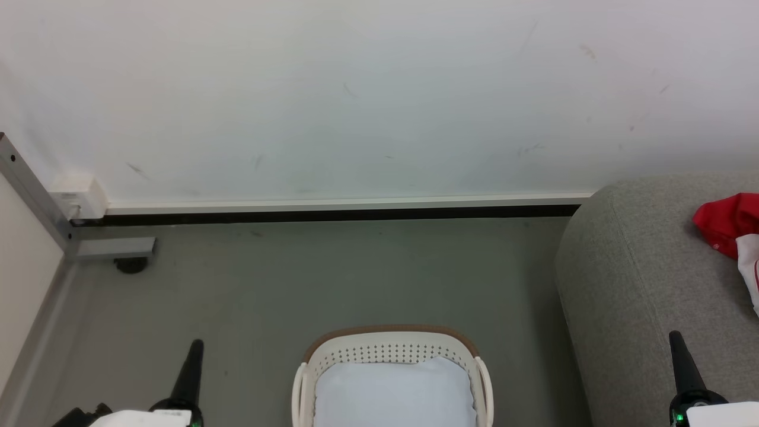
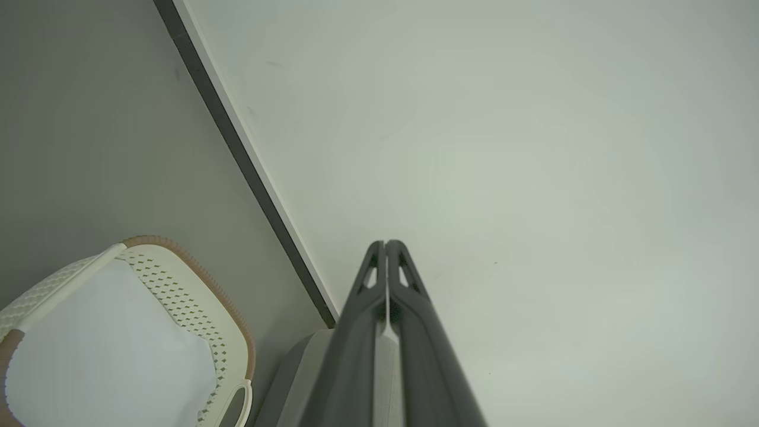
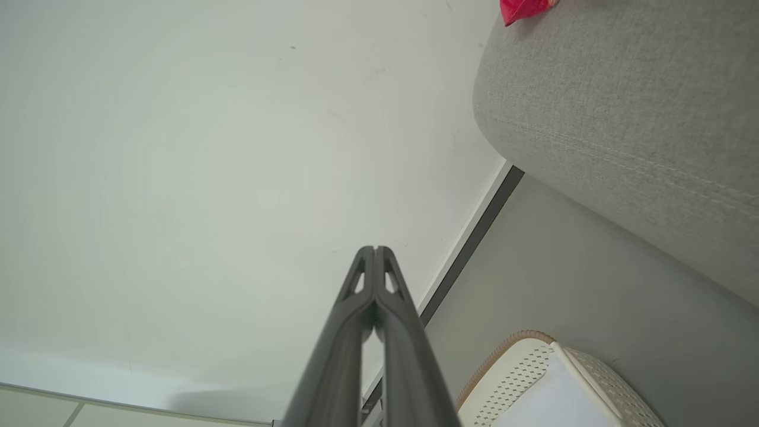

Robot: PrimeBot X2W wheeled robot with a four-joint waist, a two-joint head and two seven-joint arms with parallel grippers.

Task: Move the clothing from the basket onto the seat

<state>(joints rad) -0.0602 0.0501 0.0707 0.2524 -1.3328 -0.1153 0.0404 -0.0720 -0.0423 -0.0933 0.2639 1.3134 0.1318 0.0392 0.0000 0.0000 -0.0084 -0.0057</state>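
Note:
The white perforated basket (image 1: 391, 350) with its brown rim band stands on the floor at the bottom centre, and holds just its flat pale pad (image 1: 394, 394). Red clothing (image 1: 724, 222) with a white piece (image 1: 750, 261) lies on the grey seat (image 1: 628, 279) at the right edge. My left gripper (image 1: 196, 344) rises at the lower left, left of the basket, its fingers pressed together with nothing between them (image 2: 385, 243). My right gripper (image 1: 675, 336) rises at the lower right in front of the seat, also shut and empty (image 3: 375, 249). The basket (image 2: 195, 302) (image 3: 533, 362) and a red corner of the clothing (image 3: 522, 9) show in the wrist views.
A white wall (image 1: 367, 95) with a dark baseboard (image 1: 332, 214) runs across behind the basket. A grey metal frame leg (image 1: 112, 246) with a caster and a white block (image 1: 77, 196) stand at the left. Grey floor (image 1: 356, 279) lies between basket and wall.

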